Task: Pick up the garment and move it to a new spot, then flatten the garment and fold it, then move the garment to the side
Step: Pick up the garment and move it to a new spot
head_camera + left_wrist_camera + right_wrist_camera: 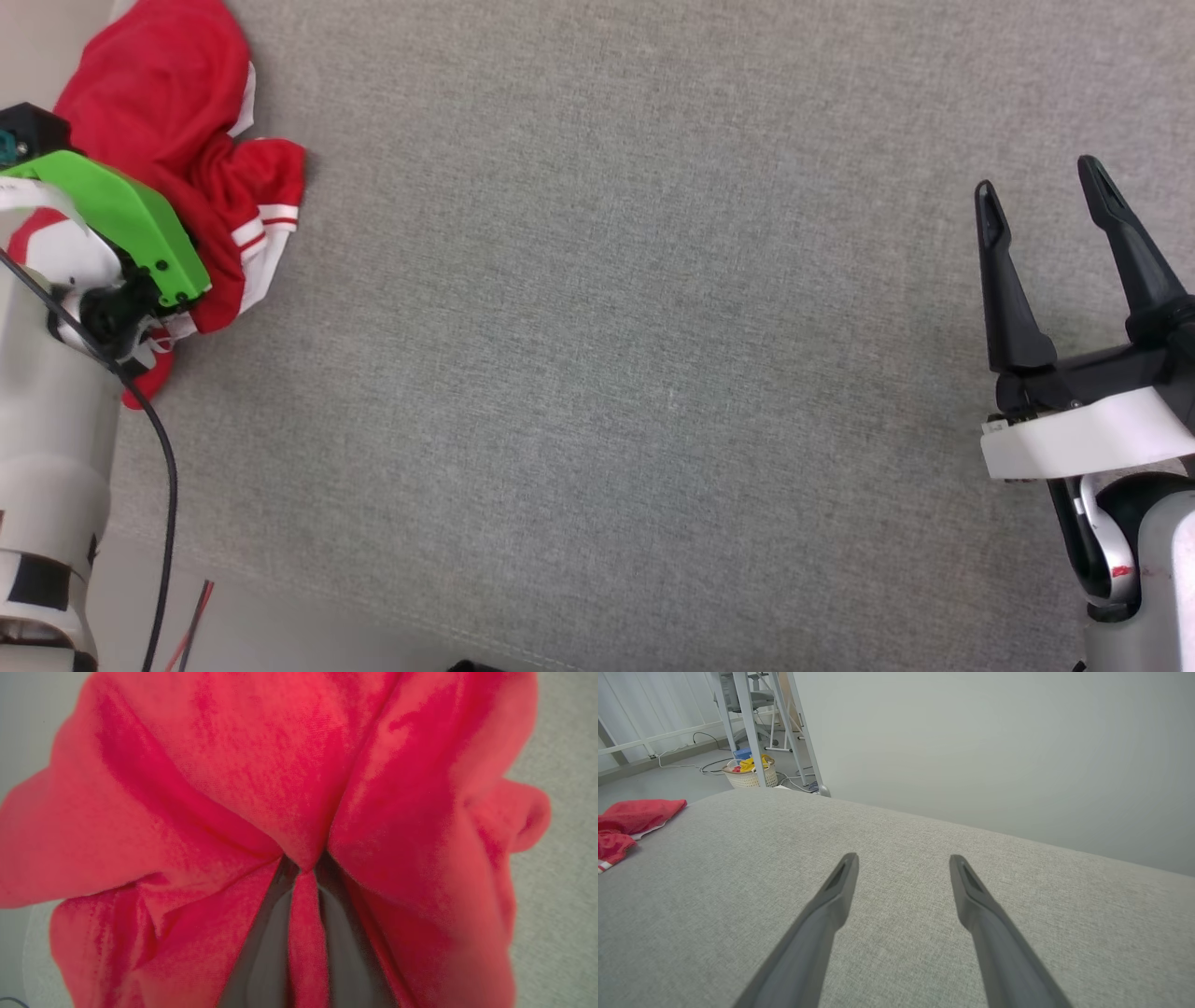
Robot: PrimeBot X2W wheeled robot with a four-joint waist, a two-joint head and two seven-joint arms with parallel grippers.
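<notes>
**Head view.** The garment is seen bunched at the upper left corner of a grey surface. It is partly covered by the left arm, whose green cover overlaps the cloth. The fabric is bright red and crumpled, with a red sleeve trimmed in red-and-white stripes. The right gripper is held well apart from it at the lower right. Its fingers point up and are spread wide, with nothing gripped.

**Left wrist view.** The left gripper is shown closed on the garment. A narrow ridge of red cloth is pinched between its two dark fingers, and deep folds fan outward from the pinch. A strip of the grey surface is seen at the right edge.

**Right wrist view.** The right gripper's fingers are angled low over the grey surface, wide apart and holding nothing. The garment is seen far off at the left edge, lying on the surface. A basket is seen on the floor beyond.
</notes>
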